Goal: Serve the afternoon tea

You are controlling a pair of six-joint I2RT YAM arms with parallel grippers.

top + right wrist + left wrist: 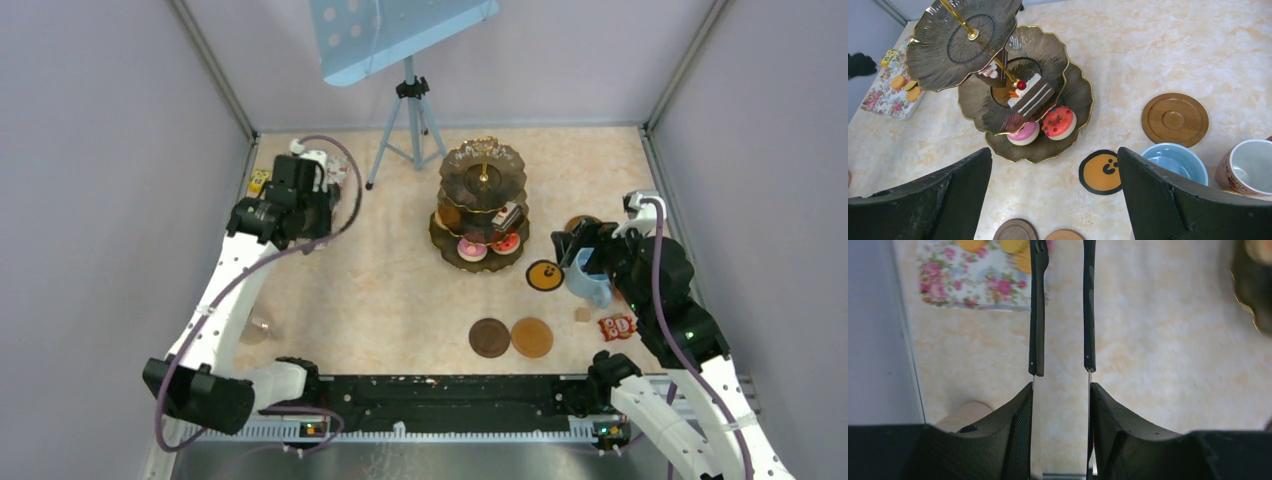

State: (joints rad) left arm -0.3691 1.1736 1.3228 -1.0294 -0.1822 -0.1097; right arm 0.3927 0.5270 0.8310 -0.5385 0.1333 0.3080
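Note:
The dark three-tier stand [482,205] [998,75] holds a chocolate cake slice [1030,95], a pink cake [1023,134] and a red one [1059,122]. My left gripper [300,190] [1062,385] is shut on the black tongs [1037,315]. The tongs' tips are in the air above the orange tarts [998,245] on the floral mat [968,282], with nothing between them. My right gripper [580,245] [1054,155] hangs open over the table, its right finger beside the light blue mug [590,280] [1175,160]. An orange-brown mug [1248,167] stands to the right.
Two brown coasters [489,337] [532,337] lie near the front, another coaster [1174,119] behind the mugs, and an orange face coaster [545,275] [1102,172] by the stand. A tripod [408,100] stands at the back. A red packet [617,326] lies front right.

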